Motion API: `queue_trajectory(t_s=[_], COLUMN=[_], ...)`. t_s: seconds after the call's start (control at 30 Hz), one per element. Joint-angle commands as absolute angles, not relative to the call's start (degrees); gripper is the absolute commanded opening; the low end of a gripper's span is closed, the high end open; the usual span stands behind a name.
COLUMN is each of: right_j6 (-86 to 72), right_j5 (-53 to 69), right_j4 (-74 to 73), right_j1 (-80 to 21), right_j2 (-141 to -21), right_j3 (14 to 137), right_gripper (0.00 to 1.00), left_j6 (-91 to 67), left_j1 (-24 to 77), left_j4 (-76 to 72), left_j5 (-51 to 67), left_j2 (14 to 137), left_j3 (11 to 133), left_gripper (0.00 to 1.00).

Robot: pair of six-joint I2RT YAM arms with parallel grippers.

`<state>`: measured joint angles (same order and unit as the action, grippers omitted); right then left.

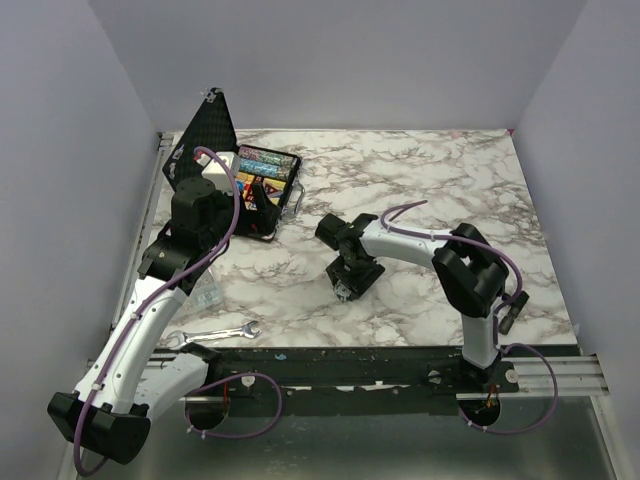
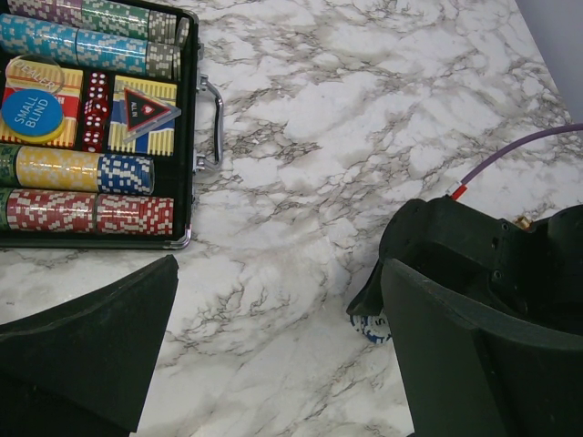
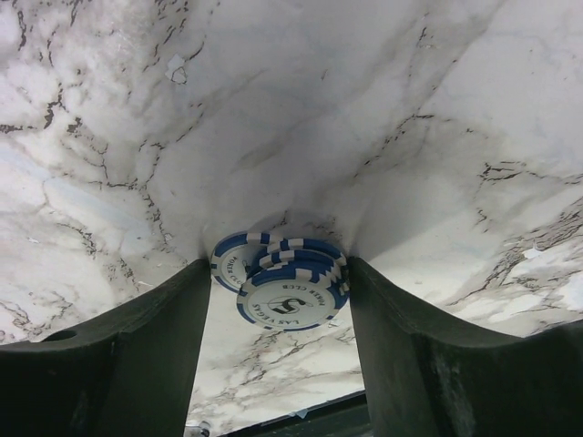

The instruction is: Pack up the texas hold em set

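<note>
The black hinged case (image 1: pixel 288 200) lies open at the far left, its lid (image 1: pixel 205 135) upright. In the left wrist view it holds rows of multicoloured chips (image 2: pixel 91 50), a yellow-blue card box (image 2: pixel 155 138), a dark red triangle (image 2: pixel 146 109) and a blue "small blind" disc (image 2: pixel 32 111), with the metal handle (image 2: pixel 214 123) on its side. My left gripper (image 2: pixel 278 273) is open and empty over the marble beside the case. My right gripper (image 3: pixel 278 273) is down on the table, its fingers against a small skewed stack of blue-white chips (image 3: pixel 287 282), which also shows in the left wrist view (image 2: pixel 372 326).
A silver wrench (image 1: pixel 215 335) lies near the front edge by the left arm's base. The right arm (image 1: pixel 420 245) stretches across the table's middle. Grey walls close in the table on the left, back and right.
</note>
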<state>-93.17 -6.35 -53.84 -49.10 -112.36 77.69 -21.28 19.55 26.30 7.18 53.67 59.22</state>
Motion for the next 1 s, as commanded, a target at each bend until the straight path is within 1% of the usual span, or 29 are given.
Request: queue_trajectory(t_s=[0.0, 0.1, 0.17, 0.27, 0.37, 0.43, 0.47, 0.6, 0.7, 0.87, 0.9, 0.97], right_j6=[-94.58, -94.41, -94.18, -93.81, -93.18, -92.91, -92.89, -92.08, -91.07, -88.88, -88.57, -88.09], right_j5=[-9.51, -9.28, -9.23, -9.05, -8.95, -8.96, -8.96, -8.96, -9.30, -8.88, -8.78, -9.05], right_j4=[-55.04, -55.39, -55.35, -55.23, -55.61, -55.69, -55.69, -55.51, -55.73, -57.23, -57.81, -59.42], right_j1=[-49.02, -49.00, -48.97, -48.96, -48.98, -48.96, -48.98, -49.00, -48.97, -48.96, -48.96, -48.96], right_j2=[-114.86, -115.78, -116.09, -116.76, -117.64, -117.88, -117.94, -118.12, -118.21, -118.30, -118.29, -118.62], right_j3=[78.65, 79.23, 79.28, 79.57, 80.32, 80.09, 79.93, 79.71, 80.36, 82.44, 83.31, 85.34], right_gripper=[0.61, 0.61, 0.58, 0.51, 0.49, 0.42, 0.37, 0.33, 0.27, 0.07, 0.02, 0.01], left_j6=[-21.80, -21.71, -21.77, -21.80, -21.80, -21.80, -21.80, -21.80, -21.80, -21.80, -21.80, -21.80], left_j1=[19.25, 19.24, 19.25, 19.25, 19.25, 19.25, 19.25, 19.25, 19.25, 19.25, 19.25, 19.25], left_j4=[26.44, 26.42, 26.43, 26.41, 26.41, 26.41, 26.38, 26.45, 26.42, 26.42, 26.45, 26.45], left_j5=[8.54, 8.57, 8.56, 8.77, 8.79, 8.70, 8.73, 8.70, 8.75, 8.69, 8.70, 8.70], left_j2=[52.62, 52.54, 52.65, 52.73, 52.78, 52.71, 52.72, 52.73, 52.82, 52.89, 52.98, 53.06], left_j3=[59.46, 59.55, 59.49, 59.54, 59.54, 59.58, 59.54, 59.56, 59.59, 59.57, 59.59, 59.56], left_gripper=[0.91, 0.91, 0.91, 0.91, 0.91, 0.91, 0.91, 0.91, 0.91, 0.91, 0.91, 0.91])
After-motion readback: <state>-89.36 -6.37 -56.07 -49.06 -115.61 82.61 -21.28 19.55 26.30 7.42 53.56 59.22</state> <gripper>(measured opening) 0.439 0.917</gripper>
